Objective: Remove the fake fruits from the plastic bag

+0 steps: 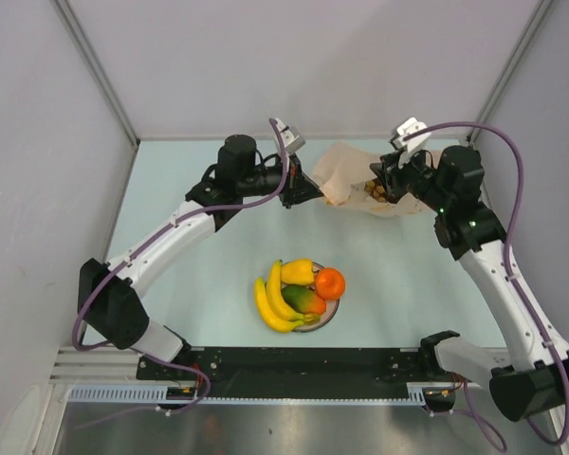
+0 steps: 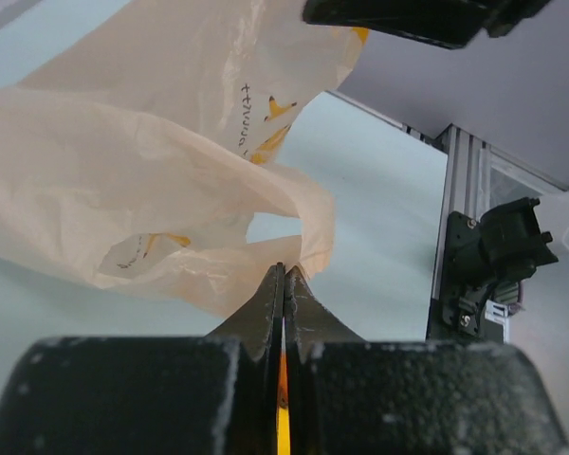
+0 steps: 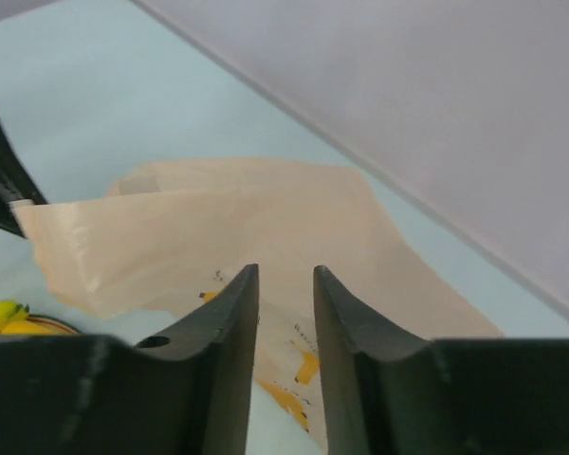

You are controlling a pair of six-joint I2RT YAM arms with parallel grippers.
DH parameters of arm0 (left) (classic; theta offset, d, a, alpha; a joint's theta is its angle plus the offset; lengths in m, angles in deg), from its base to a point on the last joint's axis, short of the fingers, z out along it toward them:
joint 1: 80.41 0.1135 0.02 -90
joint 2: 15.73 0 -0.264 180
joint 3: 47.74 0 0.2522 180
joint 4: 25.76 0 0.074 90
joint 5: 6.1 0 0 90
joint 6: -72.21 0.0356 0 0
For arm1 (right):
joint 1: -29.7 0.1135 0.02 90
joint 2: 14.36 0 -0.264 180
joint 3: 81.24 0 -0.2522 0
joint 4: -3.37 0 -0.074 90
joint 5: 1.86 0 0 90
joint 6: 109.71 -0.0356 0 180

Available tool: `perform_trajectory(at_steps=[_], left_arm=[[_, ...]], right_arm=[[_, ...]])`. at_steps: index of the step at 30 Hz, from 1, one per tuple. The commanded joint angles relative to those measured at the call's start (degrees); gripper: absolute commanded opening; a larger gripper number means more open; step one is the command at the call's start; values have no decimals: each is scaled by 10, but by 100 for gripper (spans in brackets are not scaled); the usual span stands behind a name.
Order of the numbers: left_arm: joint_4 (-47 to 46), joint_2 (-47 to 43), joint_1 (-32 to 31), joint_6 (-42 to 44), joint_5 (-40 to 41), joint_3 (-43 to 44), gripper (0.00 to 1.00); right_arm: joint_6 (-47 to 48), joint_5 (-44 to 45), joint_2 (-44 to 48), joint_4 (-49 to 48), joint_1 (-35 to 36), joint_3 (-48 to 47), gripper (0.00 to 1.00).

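Pinching plastic bag (image 2: pixel 123 161), left gripper (image 2: pixel 284 275)

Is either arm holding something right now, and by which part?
The left gripper is shut on the bag, pinching a fold at its edge. The right gripper is open above the bag and holds nothing.

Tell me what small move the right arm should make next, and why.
Probably lower the open right tool into the bag toward the brownish grapes beside it; the shut left tool pinches the bag's edge.
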Motion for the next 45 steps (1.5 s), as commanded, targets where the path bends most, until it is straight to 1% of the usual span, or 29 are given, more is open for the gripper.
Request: perform_trajectory(at_steps=[1,4,7,9,10,12,13,14,16,18,19,21,22,23,24,25,27,32,33,35,36,37,39,40,41,42,43,45], left_arm=[[-13,-34,-2,-6,6,-33,0],[-16,-40,-2,-6,8,-48,0],[-22,-43,-2,-10,12,-58,0],[-31,-41,-1,-14,12,-61,0],[-32,-40,-3,-19,12,-61,0],[-35,-36,-3,-21,16,-59,0],[-36,-35,-3,-24,18,-58,0],[-38,-33,-3,-26,19,-59,0],[-42,-29,-3,-37,21,-58,0],[-43,-25,-3,-43,21,-56,0],[-43,-24,-3,-49,20,-55,0],[-42,-23,-3,-51,19,-49,0],[-42,-23,-3,-52,20,-47,0],[-42,-23,-4,-52,20,-42,0],[-43,-23,-4,-51,20,-41,0],[-43,-24,-4,-50,20,-41,0],[-43,-25,-4,-47,20,-37,0],[-42,-30,-4,-40,20,-39,0],[-42,-31,-4,-38,20,-40,0],[-43,-35,-4,-36,20,-45,0],[-42,-35,-4,-36,18,-48,0],[-42,-36,-4,-36,18,-49,0],[-42,-37,-3,-36,17,-53,0],[-43,-37,-4,-35,17,-55,0],[-42,-36,-4,-35,17,-56,0],[-42,-34,-5,-37,16,-57,0],[-42,-34,-6,-36,15,-57,0],[-43,-34,-7,-32,16,-58,0]], right_arm=[[13,5,-50,43,-17,-11,27],[14,53,-82,19,-20,-11,16],[44,53,-103,31,-17,-11,10],[50,32,-100,43,-16,-11,9],[48,25,-96,51,-14,-11,10],[41,11,-73,59,-5,-11,15],[37,9,-65,64,-1,-11,23],[33,-2,-58,66,6,-11,25],[31,-17,-40,87,14,-10,26],[40,-7,-39,108,33,-10,22],[47,2,-45,132,37,-9,18],[55,15,-51,149,38,-5,14],[62,28,-53,142,38,11,10],[65,71,-53,131,37,23,8],[68,89,-59,107,34,31,7],[76,93,-74,103,27,34,4],[99,86,-97,90,6,35,3],[126,71,-177,64,-7,35,2],[127,71,-191,51,-6,35,4],[127,83,-217,29,-5,35,17],[121,89,-247,0,-6,35,27],[118,99,-261,-17,-6,35,43],[113,136,-307,-70,-7,35,55],[114,147,-327,-88,-7,35,63],[116,169,-342,-108,-10,35,66],[119,179,-357,-153,-11,35,70],[127,186,-387,-172,-12,35,75],[148,209,-416,-216,-11,32,76]])
